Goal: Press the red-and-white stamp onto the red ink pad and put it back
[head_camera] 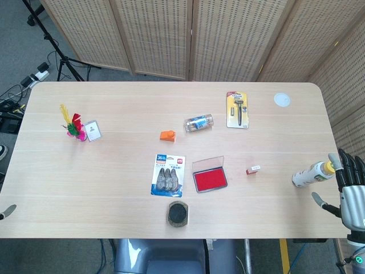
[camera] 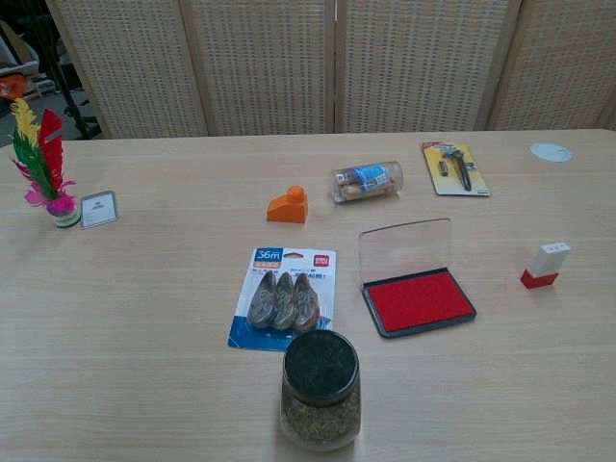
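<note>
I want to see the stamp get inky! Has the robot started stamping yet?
Not yet. The red-and-white stamp stands alone on the table, beside the open red ink pad. The right hand is open at the table's edge, holding nothing. Grabbing, pressing and putting back are all left.

Glass jar [camera: 320, 390] just beside tape pack [camera: 283, 297]; orange block [camera: 288, 206] apart

Red-and-white stamp [camera: 546, 265] upright on table [camera: 144, 337], right of open red ink pad [camera: 418, 299]; right hand visible at the table's right edge.
</note>
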`<state>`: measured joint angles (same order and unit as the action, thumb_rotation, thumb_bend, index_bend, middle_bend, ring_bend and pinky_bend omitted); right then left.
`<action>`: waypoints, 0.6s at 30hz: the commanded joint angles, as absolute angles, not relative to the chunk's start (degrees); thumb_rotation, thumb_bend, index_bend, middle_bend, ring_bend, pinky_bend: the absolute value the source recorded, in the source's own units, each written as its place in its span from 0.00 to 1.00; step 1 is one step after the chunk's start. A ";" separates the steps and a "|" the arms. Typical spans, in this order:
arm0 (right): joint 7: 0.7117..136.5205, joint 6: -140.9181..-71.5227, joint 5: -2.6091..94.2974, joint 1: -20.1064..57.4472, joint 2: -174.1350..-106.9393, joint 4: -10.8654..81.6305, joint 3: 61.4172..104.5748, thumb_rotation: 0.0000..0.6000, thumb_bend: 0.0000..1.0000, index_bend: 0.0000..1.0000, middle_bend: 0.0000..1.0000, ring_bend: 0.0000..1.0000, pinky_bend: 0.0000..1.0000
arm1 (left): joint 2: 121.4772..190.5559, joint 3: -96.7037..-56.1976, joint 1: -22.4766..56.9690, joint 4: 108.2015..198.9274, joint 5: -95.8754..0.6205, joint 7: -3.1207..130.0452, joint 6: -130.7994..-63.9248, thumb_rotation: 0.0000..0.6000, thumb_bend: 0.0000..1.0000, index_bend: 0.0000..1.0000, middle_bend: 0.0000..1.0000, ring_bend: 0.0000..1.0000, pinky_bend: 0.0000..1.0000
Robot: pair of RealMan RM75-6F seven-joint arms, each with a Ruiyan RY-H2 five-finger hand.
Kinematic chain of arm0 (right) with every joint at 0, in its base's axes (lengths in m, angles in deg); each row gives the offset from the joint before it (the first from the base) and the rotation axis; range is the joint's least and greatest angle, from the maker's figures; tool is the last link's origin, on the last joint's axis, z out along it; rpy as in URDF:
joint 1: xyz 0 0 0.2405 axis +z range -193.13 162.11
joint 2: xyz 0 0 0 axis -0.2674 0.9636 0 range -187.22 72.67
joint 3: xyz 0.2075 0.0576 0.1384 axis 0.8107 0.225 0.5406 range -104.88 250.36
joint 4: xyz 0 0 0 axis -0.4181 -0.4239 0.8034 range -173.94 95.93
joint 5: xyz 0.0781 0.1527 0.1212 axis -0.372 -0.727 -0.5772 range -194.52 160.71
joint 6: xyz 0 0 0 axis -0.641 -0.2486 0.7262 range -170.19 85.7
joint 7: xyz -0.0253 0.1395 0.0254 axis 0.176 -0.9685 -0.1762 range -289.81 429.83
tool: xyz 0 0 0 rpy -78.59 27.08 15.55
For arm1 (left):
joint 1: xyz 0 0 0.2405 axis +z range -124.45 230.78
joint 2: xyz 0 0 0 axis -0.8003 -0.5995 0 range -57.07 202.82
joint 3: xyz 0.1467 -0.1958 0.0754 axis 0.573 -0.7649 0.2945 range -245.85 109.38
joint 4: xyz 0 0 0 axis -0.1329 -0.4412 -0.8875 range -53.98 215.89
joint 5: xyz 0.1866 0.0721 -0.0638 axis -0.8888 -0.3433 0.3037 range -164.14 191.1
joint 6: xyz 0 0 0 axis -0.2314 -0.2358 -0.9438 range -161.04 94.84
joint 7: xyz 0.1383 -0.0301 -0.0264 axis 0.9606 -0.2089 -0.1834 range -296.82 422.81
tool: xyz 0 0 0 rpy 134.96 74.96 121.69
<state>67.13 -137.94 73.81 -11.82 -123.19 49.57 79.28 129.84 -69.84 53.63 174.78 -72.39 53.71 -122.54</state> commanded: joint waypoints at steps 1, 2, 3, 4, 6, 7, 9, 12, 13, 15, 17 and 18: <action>66.97 -137.58 74.12 -11.84 -123.00 49.72 79.07 1.00 0.00 0.00 0.00 0.00 0.00 | 129.82 -69.78 53.65 174.76 -72.49 53.66 -122.53 1.00 0.05 0.00 0.00 0.00 0.00; 66.91 -137.55 74.24 -11.84 -122.93 49.78 78.99 1.00 0.00 0.00 0.00 0.00 0.00 | 129.81 -69.77 53.68 174.74 -72.48 53.62 -122.53 1.00 0.05 0.00 0.00 0.00 0.00; 66.74 -137.51 74.56 -11.80 -122.75 49.94 78.87 1.00 0.00 0.00 0.00 0.00 0.00 | 129.81 -69.77 53.72 174.71 -72.45 53.54 -122.57 1.00 0.05 0.00 0.00 0.00 0.00; 66.38 -137.29 74.96 -11.66 -122.37 50.23 78.72 1.00 0.00 0.00 0.00 0.00 0.00 | 129.82 -69.82 53.76 174.71 -72.41 53.46 -122.64 1.00 0.05 0.00 0.00 0.00 0.00; 65.63 -136.65 75.72 -11.08 -121.51 50.59 78.66 1.00 0.00 0.00 0.00 0.00 0.00 | 129.85 -69.88 53.78 174.67 -72.46 53.47 -122.78 1.00 0.05 0.00 0.00 0.00 0.00; 65.34 -136.15 76.20 -10.64 -120.94 50.67 78.65 1.00 0.00 0.00 0.00 0.00 0.00 | 129.85 -69.92 53.80 174.72 -72.42 53.51 -122.83 1.00 0.05 0.00 0.00 0.00 0.00; 65.47 -134.79 77.29 -9.49 -119.34 51.41 78.67 1.00 0.00 0.00 0.00 0.00 0.00 | 129.83 -70.00 53.73 174.81 -72.34 53.67 -122.72 1.00 0.05 0.00 0.00 0.00 0.00; 67.14 -131.44 78.86 -6.62 -116.24 54.00 79.34 1.00 0.00 0.00 0.01 0.00 0.00 | 129.93 -70.29 53.47 175.05 -71.68 54.15 -122.20 1.00 0.05 0.00 0.00 0.00 0.00; 67.89 -130.16 79.14 -5.56 -115.40 54.89 79.70 1.00 0.00 0.00 0.04 0.01 0.00 | 129.97 -70.37 53.36 175.10 -71.40 54.37 -121.91 1.00 0.05 0.00 0.00 0.00 0.00; 69.84 -127.54 79.53 -3.27 -114.24 56.40 80.60 1.00 0.00 0.00 0.23 0.17 0.10 | 130.04 -70.51 53.09 175.15 -70.74 54.72 -121.17 1.00 0.05 0.00 0.00 0.00 0.00; 71.39 -124.52 80.01 -0.63 -113.89 57.16 81.41 1.00 0.00 0.00 0.44 0.41 0.34 | 130.11 -70.74 52.81 175.16 -69.97 55.02 -120.41 1.00 0.05 0.00 0.00 0.00 0.00; 71.79 -122.64 80.04 0.77 -113.94 57.31 81.68 1.00 0.00 0.00 0.55 0.53 0.51 | 130.15 -70.86 52.65 175.19 -69.61 55.20 -120.07 1.00 0.05 0.00 0.00 0.00 0.00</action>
